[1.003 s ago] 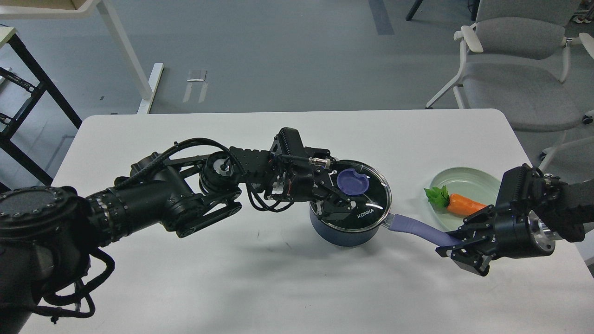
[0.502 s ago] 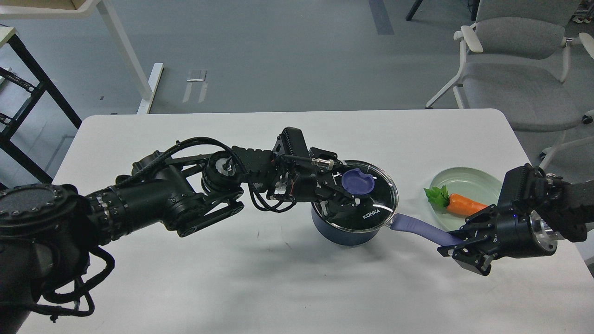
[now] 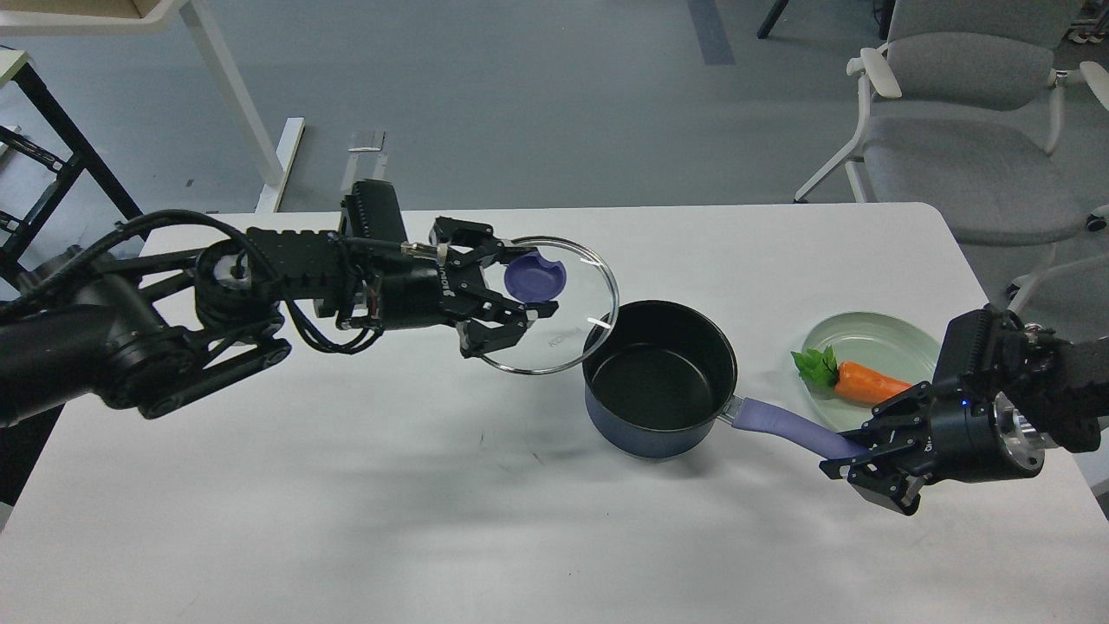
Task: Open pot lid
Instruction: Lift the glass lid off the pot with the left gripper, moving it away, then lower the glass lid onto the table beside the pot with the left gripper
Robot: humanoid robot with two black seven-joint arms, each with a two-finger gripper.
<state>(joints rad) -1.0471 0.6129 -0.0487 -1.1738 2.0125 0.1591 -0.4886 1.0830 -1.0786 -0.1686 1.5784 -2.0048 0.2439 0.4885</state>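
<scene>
A dark blue pot (image 3: 660, 381) stands uncovered and empty on the white table (image 3: 364, 485), its purple handle (image 3: 784, 429) pointing right. My left gripper (image 3: 520, 290) is shut on the purple knob (image 3: 535, 277) of the glass lid (image 3: 572, 325) and holds the lid in the air, left of the pot and above the table. My right gripper (image 3: 853, 459) is shut on the end of the pot handle.
A pale green plate (image 3: 901, 342) with a toy carrot (image 3: 866, 381) sits at the right, just behind my right gripper. A grey chair (image 3: 962, 130) stands beyond the table's far right corner. A white desk leg (image 3: 251, 130) stands at the back left.
My left gripper has lifted the glass lid off the pot and carried it up and to the left. The pot now stands open. The right gripper kept holding the handle.
</scene>
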